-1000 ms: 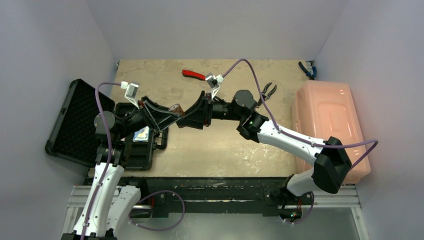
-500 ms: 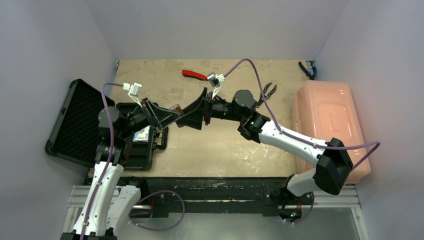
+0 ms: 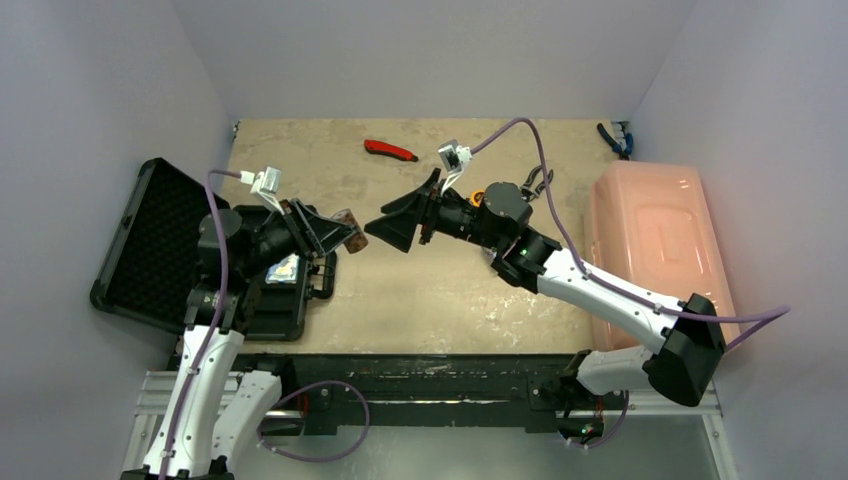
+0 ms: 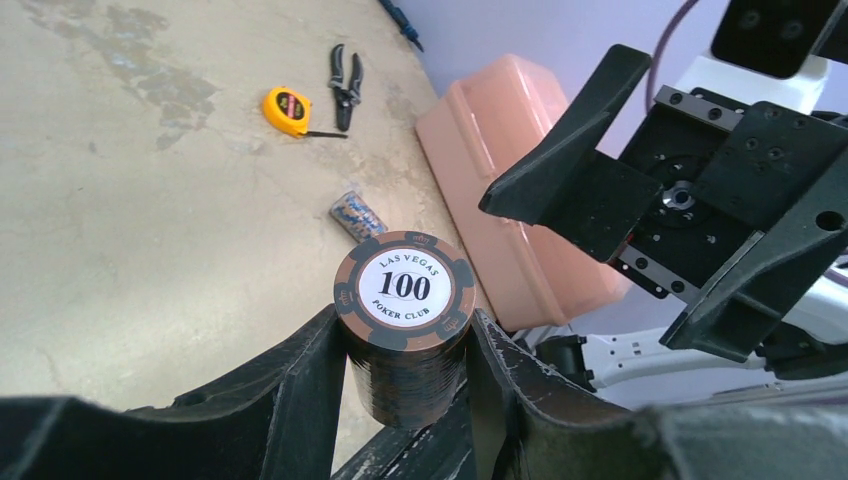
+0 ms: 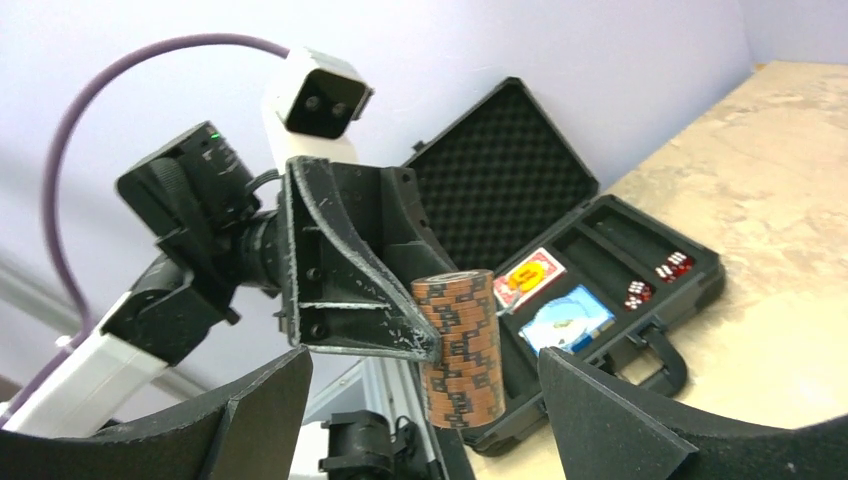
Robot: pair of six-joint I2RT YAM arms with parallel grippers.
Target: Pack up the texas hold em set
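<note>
From above, we see the left pincer point(image 3: 347, 234) pinching a chip roll point(image 3: 351, 220) above the surface point(image 3: 440, 290). The right pincer point(image 3: 392, 222) faces it, spread wide and apart from the roll. The black case point(image 3: 150, 240) lies open behind the left pincer, under that arm.

In the left wrist view, the roll stands upright between the two fingers point(image 4: 305, 375), its "100" face turned to the camera. Beyond the pincer lie a tape measure point(image 4: 285, 108), a pair of pliers point(image 4: 345, 85) and a pink box point(image 4: 500, 170), none of which belong in the set.

From the right wrist, we see a left finger pressing on the upper part of the roll. Below and behind it the case tray holds card decks point(image 5: 530, 272) and dice point(image 5: 660, 270), with a long slot free beside them.

We judge the step in hand to be carrying the roll back to that slot. To do it well, we would keep the squeeze even, since lower chips may slip if loose. We would turn the roll to lie along the slot, lower it fully in, and only then spread the fingers. The right pincer should hold clear.
</note>
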